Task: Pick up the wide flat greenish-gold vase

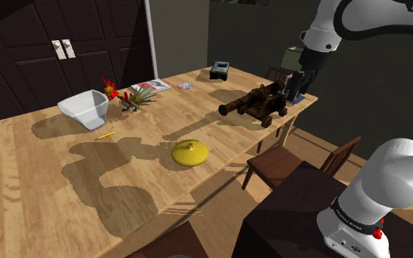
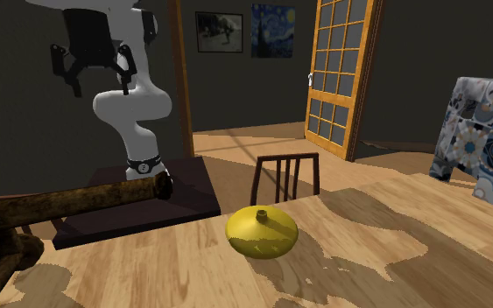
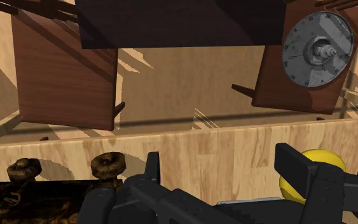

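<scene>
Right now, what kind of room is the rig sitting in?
Most likely a dining room in a house. A long wooden table has chairs pulled up along its edge. Framed pictures hang on the dark wall, beside a glazed wooden door.

Arm held high, gripper open

The white arm (image 1: 388,176) arched up and over, its wrist directly above the black gripper (image 2: 95,75). The gripper pointed downward, and its two fingers (image 3: 298,170) stood wide apart with nothing clasped between them.
</scene>
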